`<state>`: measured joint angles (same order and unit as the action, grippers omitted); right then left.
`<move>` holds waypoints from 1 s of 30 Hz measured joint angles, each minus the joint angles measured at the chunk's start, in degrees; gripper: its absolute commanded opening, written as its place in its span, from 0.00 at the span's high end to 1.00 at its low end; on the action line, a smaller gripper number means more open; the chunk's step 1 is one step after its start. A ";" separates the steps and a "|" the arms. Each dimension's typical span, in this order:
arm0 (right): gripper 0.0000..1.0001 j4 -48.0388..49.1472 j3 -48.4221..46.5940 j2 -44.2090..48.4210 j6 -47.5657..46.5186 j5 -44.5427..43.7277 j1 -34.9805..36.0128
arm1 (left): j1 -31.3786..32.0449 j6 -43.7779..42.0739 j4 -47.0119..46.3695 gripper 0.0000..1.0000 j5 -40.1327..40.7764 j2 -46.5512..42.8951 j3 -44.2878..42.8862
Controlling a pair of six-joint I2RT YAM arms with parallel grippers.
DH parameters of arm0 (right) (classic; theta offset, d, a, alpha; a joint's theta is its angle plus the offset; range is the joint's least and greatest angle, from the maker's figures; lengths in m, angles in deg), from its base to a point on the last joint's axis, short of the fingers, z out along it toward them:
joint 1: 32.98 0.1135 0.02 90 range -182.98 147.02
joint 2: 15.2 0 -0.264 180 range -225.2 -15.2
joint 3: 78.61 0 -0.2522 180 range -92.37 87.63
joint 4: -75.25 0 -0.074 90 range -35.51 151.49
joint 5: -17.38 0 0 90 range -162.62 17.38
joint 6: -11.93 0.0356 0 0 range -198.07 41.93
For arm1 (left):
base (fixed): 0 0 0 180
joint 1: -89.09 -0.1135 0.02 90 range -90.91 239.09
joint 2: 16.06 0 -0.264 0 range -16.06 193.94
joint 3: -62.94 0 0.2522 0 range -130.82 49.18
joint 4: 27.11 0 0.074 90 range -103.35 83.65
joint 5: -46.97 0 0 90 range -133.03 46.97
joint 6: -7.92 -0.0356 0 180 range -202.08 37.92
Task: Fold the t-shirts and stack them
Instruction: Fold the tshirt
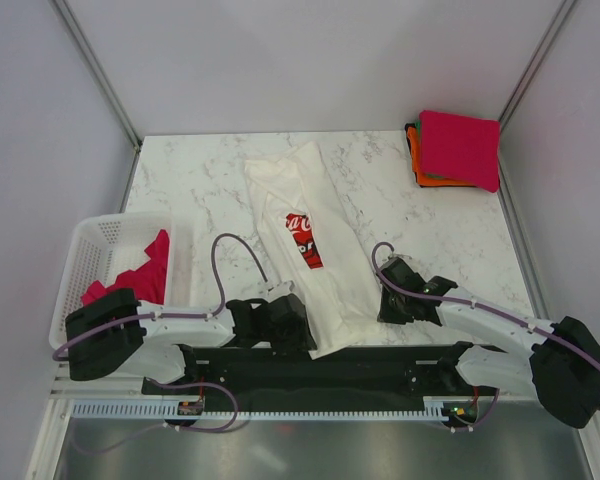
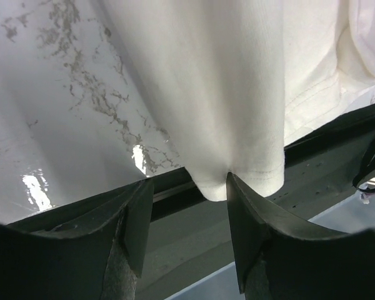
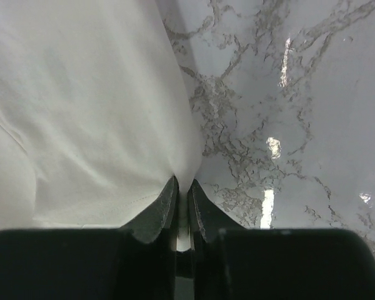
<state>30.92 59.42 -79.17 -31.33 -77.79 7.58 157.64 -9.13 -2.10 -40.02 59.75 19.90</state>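
The white t-shirt with a red Coca-Cola print point(image 1: 292, 195) lies folded into a long strip down the middle of the marble table, its near hem hanging over the front edge. My left gripper point(image 1: 302, 335) is at the hem's left corner. In the left wrist view this gripper point(image 2: 187, 197) is open, and the shirt point(image 2: 225, 94) corner touches only the right fingertip point(image 2: 237, 194). My right gripper point(image 1: 388, 303) is shut on the shirt's right edge; the right wrist view shows the gripper point(image 3: 182, 186) pinching the cloth point(image 3: 81, 112). A magenta-pink t-shirt point(image 1: 148, 268) lies in the basket.
A white lattice basket point(image 1: 80, 262) stands at the left edge. A folded stack point(image 1: 460, 148), magenta on top with orange and green below, sits at the back right corner. The black arm mount point(image 1: 310, 370) runs along the front edge. Grey walls enclose the table.
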 measured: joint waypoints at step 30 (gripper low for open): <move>1.00 -5.53 -0.74 11.08 11.85 6.99 12.68 | 0.42 6.73 17.79 0.98 6.73 -40.00 6.03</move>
<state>25.39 58.68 -68.09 -19.48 -70.80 20.25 158.06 -2.40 15.69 -33.29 19.75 25.93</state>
